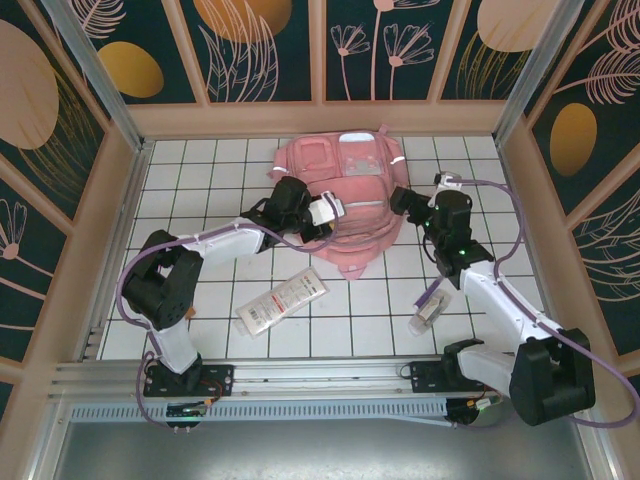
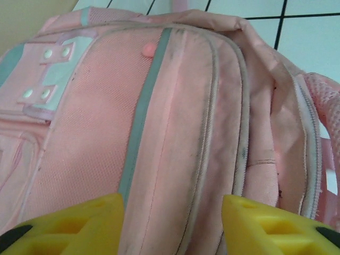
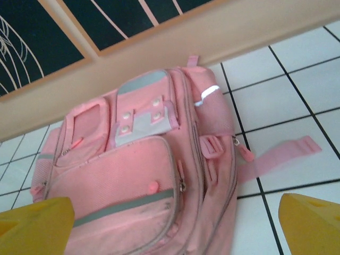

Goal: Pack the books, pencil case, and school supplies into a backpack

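Packing is judged barely begun: pencil case, pen and tube are left on the tiles near the backpack, where left gripper and right gripper are held spread, empty.

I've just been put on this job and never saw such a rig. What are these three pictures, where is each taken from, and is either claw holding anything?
These are two robot arms bolted at the near table edge, each ending in a two-finger gripper. The overhead picture looks down from above and behind them; the other two come from cameras on the wrists, their yellow fingers at the bottom. On the white tiled table lie a large soft pink fabric backpack, a long flat white pouch with red print, a slim purple pen and a small whitish tube. The left gripper and right gripper both stand open, facing the backpack, holding nothing.
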